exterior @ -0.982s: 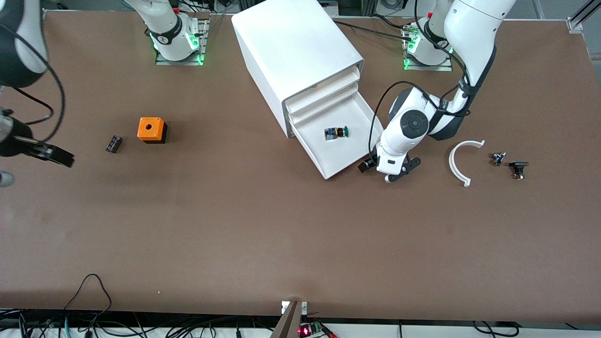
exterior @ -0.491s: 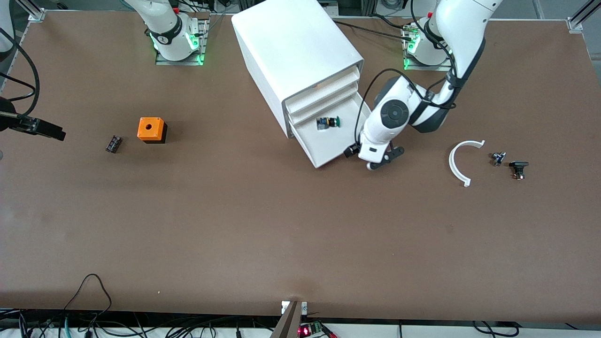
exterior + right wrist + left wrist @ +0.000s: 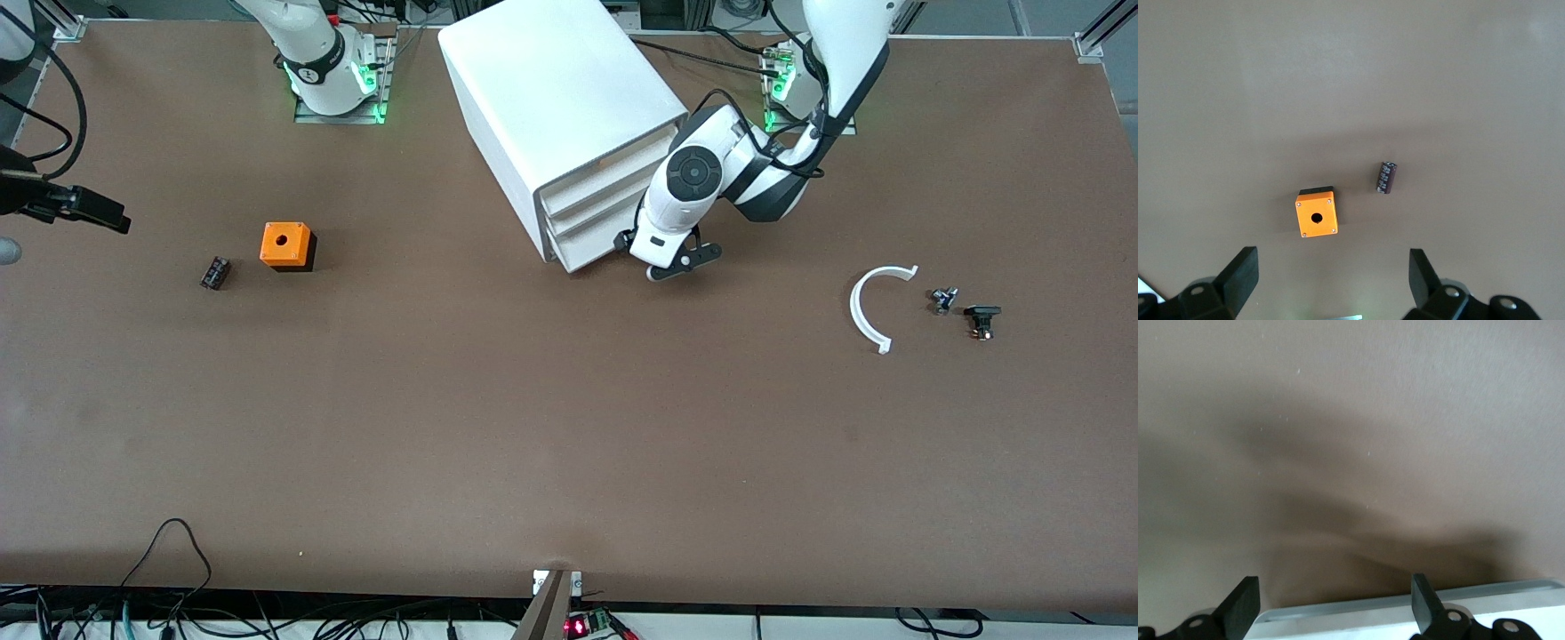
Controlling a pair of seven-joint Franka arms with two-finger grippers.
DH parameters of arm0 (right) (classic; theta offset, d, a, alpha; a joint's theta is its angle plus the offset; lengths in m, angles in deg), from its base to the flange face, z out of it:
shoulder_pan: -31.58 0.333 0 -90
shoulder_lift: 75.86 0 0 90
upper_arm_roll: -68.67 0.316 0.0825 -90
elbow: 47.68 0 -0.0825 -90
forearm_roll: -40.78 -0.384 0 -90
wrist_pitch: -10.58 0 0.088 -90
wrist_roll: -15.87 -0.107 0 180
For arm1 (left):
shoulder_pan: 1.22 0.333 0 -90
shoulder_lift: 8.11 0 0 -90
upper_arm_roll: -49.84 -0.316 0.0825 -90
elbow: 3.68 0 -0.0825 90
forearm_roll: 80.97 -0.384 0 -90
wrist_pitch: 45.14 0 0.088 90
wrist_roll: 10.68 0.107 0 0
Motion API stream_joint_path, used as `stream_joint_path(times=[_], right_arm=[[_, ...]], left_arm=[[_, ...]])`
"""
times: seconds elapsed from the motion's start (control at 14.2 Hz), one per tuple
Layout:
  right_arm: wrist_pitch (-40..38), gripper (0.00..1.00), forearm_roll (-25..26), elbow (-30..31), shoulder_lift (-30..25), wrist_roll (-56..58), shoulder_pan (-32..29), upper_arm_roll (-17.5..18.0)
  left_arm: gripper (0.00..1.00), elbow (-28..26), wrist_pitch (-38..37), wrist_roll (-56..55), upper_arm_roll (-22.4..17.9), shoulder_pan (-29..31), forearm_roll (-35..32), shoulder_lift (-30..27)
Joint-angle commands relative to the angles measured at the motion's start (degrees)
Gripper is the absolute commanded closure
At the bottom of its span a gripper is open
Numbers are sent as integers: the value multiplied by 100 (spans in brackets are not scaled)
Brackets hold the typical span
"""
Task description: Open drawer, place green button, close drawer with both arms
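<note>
The drawer (image 3: 589,244), lowest of three in the white cabinet (image 3: 560,98), still sticks out a little past the two above it. The button is hidden from every view. My left gripper (image 3: 662,260) is low at the drawer's front, open. In the left wrist view the drawer's white edge (image 3: 1405,613) lies between the spread fingers of the left gripper (image 3: 1335,603), which hold nothing. My right gripper (image 3: 84,206) hangs in the air over the right arm's end of the table. The right gripper (image 3: 1331,277) is open and empty above the orange cube (image 3: 1316,215).
The orange cube (image 3: 287,245) and a small black part (image 3: 214,272) lie toward the right arm's end. A white curved piece (image 3: 867,307) and two small dark parts (image 3: 943,300) (image 3: 981,318) lie toward the left arm's end.
The left gripper has moved toward the cabinet, and the drawer has slid in from open to nearly shut. The button has gone out of sight. The right gripper has shifted slightly.
</note>
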Motion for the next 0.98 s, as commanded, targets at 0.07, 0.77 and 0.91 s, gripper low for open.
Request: stream_joint_path(times=[0.07, 0.77, 0.91], right_arm=[[305, 0, -98, 853, -641, 100, 18, -30], [446, 0, -98, 942, -729, 91, 27, 32], [455, 0, -81, 942, -738, 91, 27, 41]], left_arm=[[0, -266, -130, -26, 206, 17, -86, -190], [0, -161, -139, -8, 436, 315, -51, -620], [0, 101, -139, 1, 313, 649, -59, -822]])
